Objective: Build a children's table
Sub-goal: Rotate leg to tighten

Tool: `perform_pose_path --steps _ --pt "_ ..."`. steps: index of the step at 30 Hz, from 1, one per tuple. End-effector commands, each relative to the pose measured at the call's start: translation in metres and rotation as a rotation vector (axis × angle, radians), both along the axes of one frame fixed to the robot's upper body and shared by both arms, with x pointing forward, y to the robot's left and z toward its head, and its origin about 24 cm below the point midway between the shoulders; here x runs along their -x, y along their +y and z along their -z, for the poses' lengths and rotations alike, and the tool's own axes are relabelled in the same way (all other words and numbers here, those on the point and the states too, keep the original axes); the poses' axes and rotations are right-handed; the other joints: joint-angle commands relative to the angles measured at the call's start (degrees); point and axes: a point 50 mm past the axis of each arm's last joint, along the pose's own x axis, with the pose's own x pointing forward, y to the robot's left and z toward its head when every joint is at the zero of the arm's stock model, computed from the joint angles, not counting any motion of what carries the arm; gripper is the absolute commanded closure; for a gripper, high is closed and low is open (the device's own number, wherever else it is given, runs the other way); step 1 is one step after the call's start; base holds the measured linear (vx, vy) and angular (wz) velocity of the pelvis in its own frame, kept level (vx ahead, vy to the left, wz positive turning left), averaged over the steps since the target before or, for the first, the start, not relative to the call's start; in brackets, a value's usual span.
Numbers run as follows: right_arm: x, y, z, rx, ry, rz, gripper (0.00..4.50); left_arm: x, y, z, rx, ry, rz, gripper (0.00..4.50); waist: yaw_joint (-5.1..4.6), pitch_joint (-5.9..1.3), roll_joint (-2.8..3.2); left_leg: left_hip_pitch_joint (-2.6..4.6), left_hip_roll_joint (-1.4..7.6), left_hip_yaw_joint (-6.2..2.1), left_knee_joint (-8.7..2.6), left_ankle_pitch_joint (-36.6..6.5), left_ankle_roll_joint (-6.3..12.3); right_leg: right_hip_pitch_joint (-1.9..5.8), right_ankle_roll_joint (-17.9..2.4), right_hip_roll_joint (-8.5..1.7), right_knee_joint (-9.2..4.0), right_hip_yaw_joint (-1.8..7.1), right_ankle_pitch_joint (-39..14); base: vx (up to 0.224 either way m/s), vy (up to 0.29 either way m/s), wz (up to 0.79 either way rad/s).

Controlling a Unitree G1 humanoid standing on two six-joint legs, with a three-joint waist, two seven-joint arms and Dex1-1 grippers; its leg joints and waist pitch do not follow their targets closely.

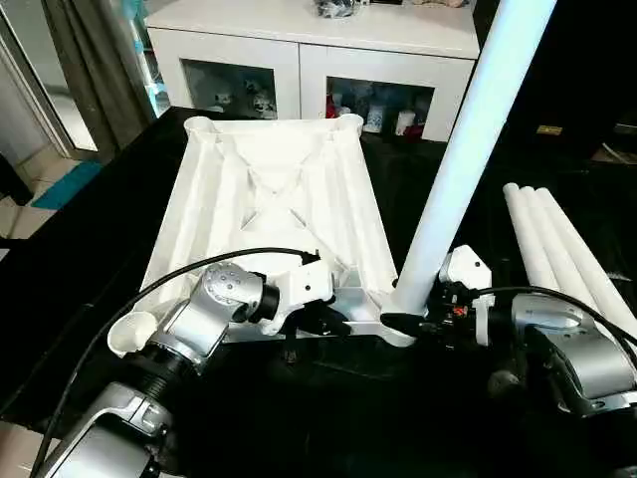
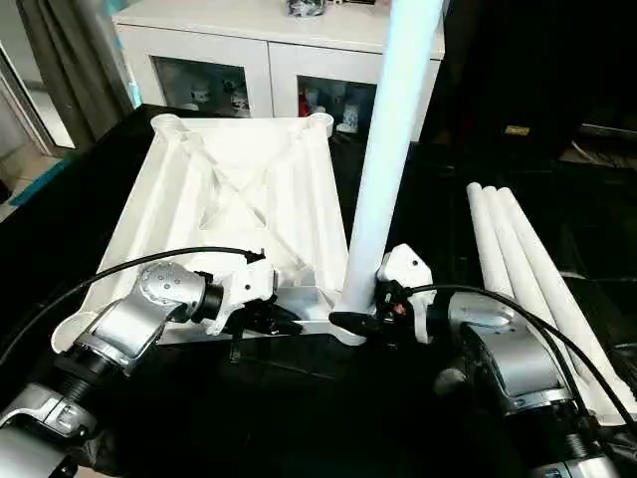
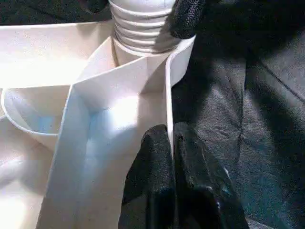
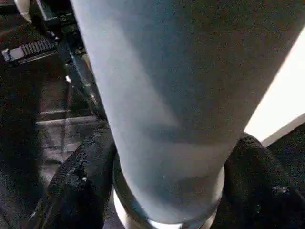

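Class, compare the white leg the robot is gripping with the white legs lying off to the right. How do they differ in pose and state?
The gripped leg stands nearly upright; the spare legs lie flat on the black sheet. The gripped leg's ribbed end sits at a near corner socket of the tabletop; the spare legs touch no socket. The right hand clamps the gripped leg; the spare legs lie side by side, unheld. All are long white tubes.

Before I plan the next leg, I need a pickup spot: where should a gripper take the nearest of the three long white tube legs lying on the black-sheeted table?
Take the nearest white tube leg around its bare round shaft, about mid-length, coming down from above. It lies flat, touching its neighbour on the far side, so the fingers likely have to straddle it from the top. The right gripper sits closest but is shut on the upright leg.
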Motion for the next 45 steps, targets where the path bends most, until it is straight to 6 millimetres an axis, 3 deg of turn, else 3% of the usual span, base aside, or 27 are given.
perform_pose_path --steps 1,3,4,6,7,10,12,13,14,18,20,24,29,31,34,42,45 --pt "-0.007 -0.002 0.009 -0.014 -0.012 0.151 1.76 -0.009 -0.006 -0.008 0.042 -0.036 -0.061 4.5 -0.13 -3.54 -0.83 -0.3 1.44 0.05 -3.87 -7.3 4.9 3.29 -13.2 -3.28 -3.64 1.53 -12.2 0.0 0.0 0.0" --pt "-0.009 -0.002 0.012 -0.017 -0.012 0.197 1.79 -0.011 -0.007 -0.007 0.044 -0.035 -0.086 4.5 -0.28 -3.55 -0.99 -0.33 1.22 -0.02 -3.95 -7.8 3.97 3.42 -12.5 -3.25 -3.8 1.42 -14.4 0.0 0.0 0.0" --pt "-0.018 -0.003 0.023 -0.022 -0.009 0.381 1.8 -0.021 -0.012 -0.005 0.052 -0.056 -0.184 4.5 -0.54 -3.35 -0.85 -0.3 1.1 0.12 -4.0 -8.5 3.68 3.0 -11.9 -3.18 -4.17 1.49 -16.1 0.0 0.0 0.0" --pt "-0.022 -0.002 0.031 -0.033 0.013 0.502 1.8 -0.028 -0.017 -0.004 0.051 -0.067 -0.253 4.5 -0.86 -3.38 -0.93 -0.26 0.89 -0.21 -4.17 -9.8 2.21 3.36 -10.8 -3.2 -4.33 1.24 -19.7 0.0 0.0 0.0" --pt "-0.027 -0.001 0.038 -0.04 0.038 0.615 1.81 -0.034 -0.022 -0.003 0.042 -0.074 -0.319 4.5 -1.05 -3.27 -0.66 -0.06 0.84 -0.16 -4.21 -10.5 1.8 2.98 -10.1 -3.13 -4.67 1.38 -20.8 0.0 0.0 0.0" --pt "-0.035 0.011 0.052 -0.036 0.104 0.81 1.81 -0.045 -0.039 -0.003 0.025 -0.083 -0.446 4.5 -1.41 -3.38 -0.74 -0.02 0.65 -0.2 -4.19 -11.0 1.24 3.04 -9.8 -3.07 -4.83 1.34 -21.6 0.0 0.0 0.0" --pt "-0.037 0.016 0.055 -0.024 0.115 0.84 1.81 -0.046 -0.043 -0.004 0.025 -0.082 -0.466 4.5 -1.5 -3.41 -0.48 -0.22 0.62 -0.26 -4.21 -10.6 1.12 3.17 -10.0 -3.05 -4.8 1.37 -20.1 0.0 0.0 0.0" --pt "-0.039 0.024 0.055 -0.016 0.113 0.82 1.81 -0.046 -0.049 -0.004 0.025 -0.086 -0.464 4.5 -1.37 -3.57 -0.34 -0.13 0.65 -0.3 -4.21 -10.3 1.37 3.27 -10.3 -3.09 -4.65 1.37 -18.7 0.0 0.0 0.0" --pt "-0.041 0.041 0.052 -0.033 0.086 0.752 1.25 -0.046 -0.059 -0.007 0.033 -0.094 -0.443 4.5 -1.45 -3.59 -0.06 -0.2 0.71 -0.26 -4.15 -10.3 1.79 3.22 -11.1 -3.12 -4.56 1.45 -17.0 0.0 0.0 0.0" --pt "-0.043 0.053 0.043 -0.085 0.048 0.699 1.05 -0.044 -0.067 -0.01 0.055 -0.104 -0.392 4.5 -1.25 -3.78 -0.2 -0.35 0.72 -0.25 -4.05 -9.3 3.02 3.66 -12.5 -3.18 -4.29 1.4 -13.2 0.0 0.0 0.0" --pt "-0.045 0.052 0.037 -0.107 0.017 0.668 0.75 -0.043 -0.066 -0.01 0.065 -0.097 -0.367 4.5 -1.24 -3.72 -0.18 -0.34 0.76 -0.23 -4.09 -9.3 3.56 3.67 -12.7 -3.15 -4.29 1.35 -12.8 0.0 0.0 0.0" --pt "-0.04 0.037 0.022 -0.133 -0.032 0.508 0.71 -0.038 -0.056 -0.01 0.097 -0.094 -0.274 4.5 -1.04 -3.72 -0.42 -0.45 0.77 -0.25 -4.05 -9.3 4.7 3.95 -12.5 -3.25 -4.38 1.32 -13.5 0.0 0.0 0.0" --pt "-0.024 0.016 0.011 -0.082 -0.074 0.271 0.71 -0.025 -0.04 -0.009 0.139 -0.059 -0.138 4.5 -0.68 -3.67 -0.48 -0.65 1.28 -0.2 -3.93 -8.2 6.54 4.09 -13.9 -3.45 -3.9 1.43 -10.8 0.0 0.0 0.0" --pt "-0.017 0.008 0.006 -0.065 -0.072 0.182 0.71 -0.019 -0.031 -0.007 0.133 -0.039 -0.079 4.5 -0.73 -3.7 -0.25 -0.62 1.41 -0.16 -3.93 -8.2 7.14 3.87 -14.3 -3.42 -3.84 1.42 -10.9 0.0 0.0 0.0" --pt "-0.011 -0.002 0.001 -0.044 -0.067 0.101 0.71 -0.012 -0.021 -0.005 0.125 -0.017 -0.022 4.5 -0.66 -3.63 -0.2 -0.35 1.49 -0.13 -3.98 -9.0 6.74 3.58 -14.3 -3.44 -4.03 1.37 -12.9 0.0 0.0 0.0" --pt "-0.005 -0.008 -0.004 -0.027 -0.07 0.004 0.71 -0.002 -0.006 -0.006 0.125 0.013 0.041 4.5 -0.54 -3.5 -0.33 -0.47 1.53 -0.04 -4.09 -8.9 6.12 3.3 -13.0 -3.38 -4.07 1.43 -15.2 0.0 0.0 0.0" --pt "-0.005 -0.006 -0.003 -0.031 -0.061 -0.008 1.01 -0.003 -0.005 -0.007 0.119 0.009 0.035 4.5 -0.54 -3.5 -0.51 -0.46 1.48 -0.07 -4.12 -8.9 5.79 3.29 -12.5 -3.37 -4.09 1.41 -15.9 0.0 0.0 0.0"
